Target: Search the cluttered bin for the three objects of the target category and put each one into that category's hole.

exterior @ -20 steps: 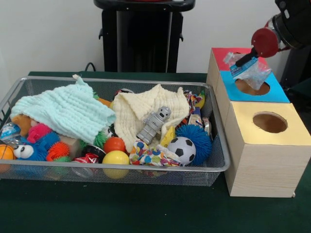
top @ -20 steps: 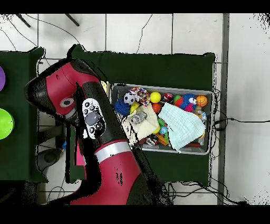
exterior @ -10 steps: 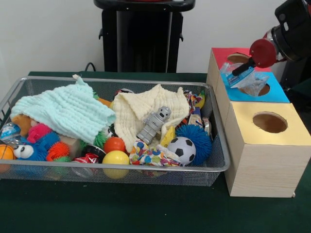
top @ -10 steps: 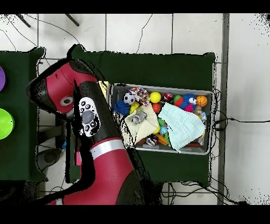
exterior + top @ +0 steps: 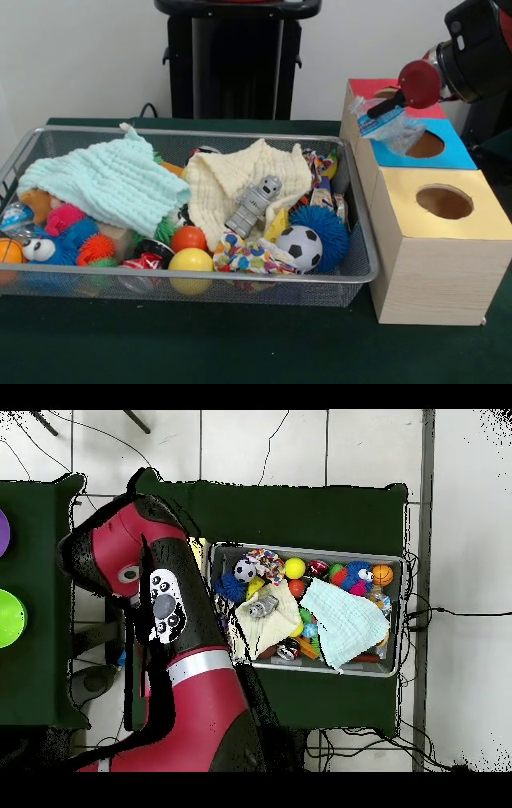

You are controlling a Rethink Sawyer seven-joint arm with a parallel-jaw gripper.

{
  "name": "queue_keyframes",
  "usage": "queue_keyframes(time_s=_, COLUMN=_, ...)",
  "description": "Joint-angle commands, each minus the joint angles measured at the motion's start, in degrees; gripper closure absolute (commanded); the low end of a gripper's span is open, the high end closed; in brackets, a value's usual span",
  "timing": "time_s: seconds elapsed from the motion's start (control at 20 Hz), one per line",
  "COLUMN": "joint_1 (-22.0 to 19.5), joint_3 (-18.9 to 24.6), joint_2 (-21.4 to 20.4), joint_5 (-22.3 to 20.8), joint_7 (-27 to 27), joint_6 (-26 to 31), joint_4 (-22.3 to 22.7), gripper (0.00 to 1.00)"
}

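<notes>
- A crumpled clear plastic bottle with a blue label (image 5: 390, 122) hangs in the air, pinched at its upper edge by the pincer (image 5: 382, 106), which is closed on it.
- The pincer sticks out from a round red disc at the end of the red and black arm (image 5: 472, 48), which enters from the upper right in the front view.
- Directly below the pincer and the hanging bottle is the wooden box with coloured tops (image 5: 424, 232); the bottle hovers over the left part of the blue panel, just left of the round hole in the blue panel (image 5: 426, 144).
- Behind the pincer lies the box's red panel (image 5: 370, 86), partly hidden by the bottle and arm.
- In front of the pincer, nearer the camera, is the yellow panel's round hole (image 5: 445, 202), uncovered.
- Well to the left of the pincer and lower sits the wire mesh bin (image 5: 364, 268) on the dark green table (image 5: 240, 344).
- Inside the bin, all to the pincer's left: a cream cloth (image 5: 232, 188) with a grey toy robot (image 5: 254, 206) lying on it, a mint green cloth (image 5: 104, 182), a small football (image 5: 299, 247), a blue spiky ball (image 5: 324, 226), a yellow ball (image 5: 191, 262) and an orange ball (image 5: 189, 238).
- In the overhead view the arm covers the box and the pincer, so neither the bottle nor the grip shows there.
</notes>
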Motion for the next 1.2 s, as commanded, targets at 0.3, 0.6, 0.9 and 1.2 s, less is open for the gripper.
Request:
queue_keyframes(time_s=0.3, joint_1=-1.6, joint_3=-1.6, joint_2=4.3, joint_5=2.1, joint_7=4.2, joint_6=2.6, joint_4=-1.2, gripper=1.00)
queue_keyframes(time_s=0.6, joint_1=-2.9, joint_3=0.3, joint_2=5.3, joint_5=8.1, joint_7=5.7, joint_6=-2.5, joint_4=0.9, gripper=1.00)
queue_keyframes(time_s=0.9, joint_1=-1.9, joint_3=-0.3, joint_2=6.3, joint_5=10.6, joint_7=6.8, joint_6=-1.8, joint_4=-0.6, gripper=1.00)
queue_keyframes(time_s=1.2, joint_1=-1.0, joint_3=-1.6, joint_2=6.5, joint_5=11.2, joint_7=7.1, joint_6=0.3, joint_4=-1.4, gripper=1.00)
